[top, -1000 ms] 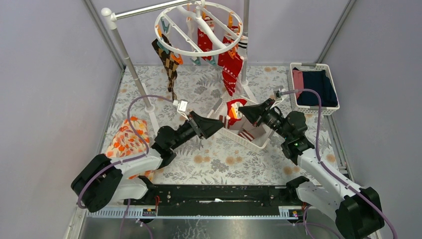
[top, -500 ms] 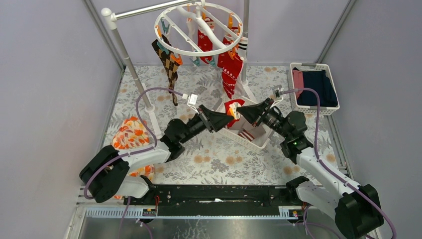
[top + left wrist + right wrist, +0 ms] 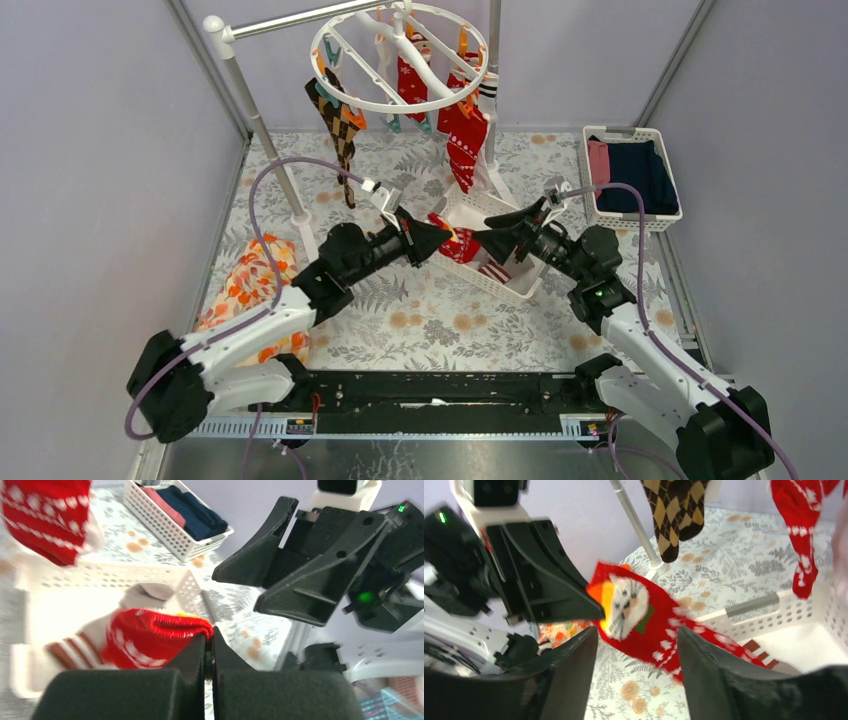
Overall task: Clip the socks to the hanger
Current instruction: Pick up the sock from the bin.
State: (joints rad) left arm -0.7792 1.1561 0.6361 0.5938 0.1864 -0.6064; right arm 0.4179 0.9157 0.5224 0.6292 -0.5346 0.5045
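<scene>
Left fingers: the left gripper (image 3: 209, 635) is pressed together on the cuff of the red Christmas sock (image 3: 150, 635), which bulges out to one side of the tips.
Right fingers: the right gripper (image 3: 636, 630) faces it tip to tip and is spread wide. The sock's Santa face shows just past the gap, and we see neither finger touching it.
Sock's place: in the air between the two sets of fingertips, its far end trailing down toward the near basket (image 3: 515, 292).
Handling: we judge it light, soft and limp, likely to sag and swing from a single pinch. It looks neither fragile nor slippery.
Where to hold: at the cuff edge, we think, leaving a strip of hem bare for a clip to bite.
Basket below: the near basket sits under the fingers, with a striped-cuff sock (image 3: 75, 647) and a grey sock (image 3: 147, 591) inside.
Basket beyond: the far basket (image 3: 632, 222) stands past the right fingers, well apart, filled with folded navy and pink clothes (image 3: 192, 515).
Overhead: the hanger (image 3: 400, 108) hangs above and beyond both fingertips, with an argyle sock (image 3: 340, 130) and red patterned socks (image 3: 465, 140) clipped on. We cannot tell which clips are free.
</scene>
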